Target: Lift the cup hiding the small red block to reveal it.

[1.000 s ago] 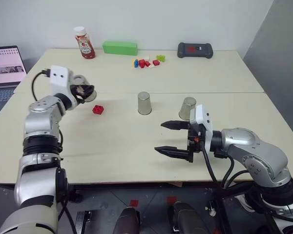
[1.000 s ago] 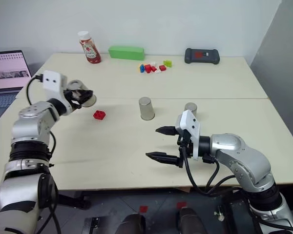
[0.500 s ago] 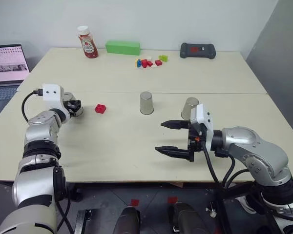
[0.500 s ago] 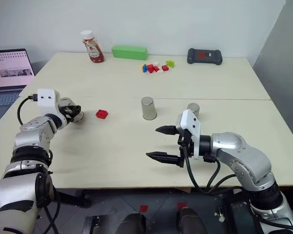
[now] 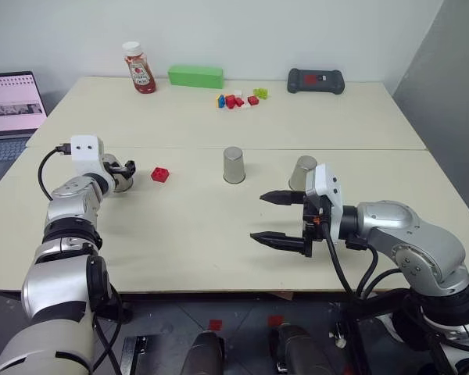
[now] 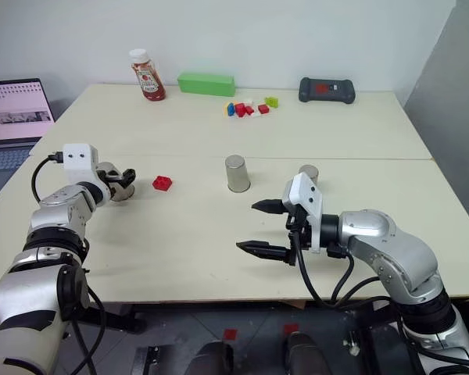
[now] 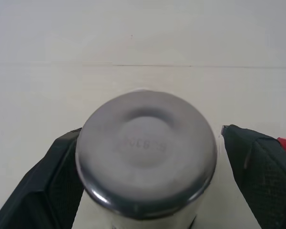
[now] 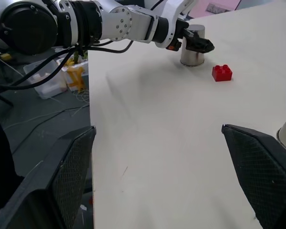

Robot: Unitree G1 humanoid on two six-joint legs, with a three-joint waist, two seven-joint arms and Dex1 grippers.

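Observation:
The small red block (image 5: 159,174) lies uncovered on the left part of the table (image 5: 180,234). Just to its left, one silver cup (image 7: 145,152) stands upside down on the table. My left gripper (image 5: 125,173) is open around this cup, and a thin gap shows beside one finger (image 7: 257,162). Two more upturned silver cups stand at mid-table (image 5: 234,165) and to the right (image 5: 302,173). My right gripper (image 5: 280,219) is wide open and level above the table, in front of the right-hand cup, with nothing in it.
Along the table's far edge are a ketchup bottle (image 5: 138,68), a green box (image 5: 195,76), a cluster of coloured bricks (image 5: 238,99) and a black device (image 5: 316,80). A laptop (image 5: 12,105) sits off the table's left side.
My left arm brought the raised, tilted cup down and to the left and stood it on the table. Its fingers have since spread off the cup. The right arm has not moved.

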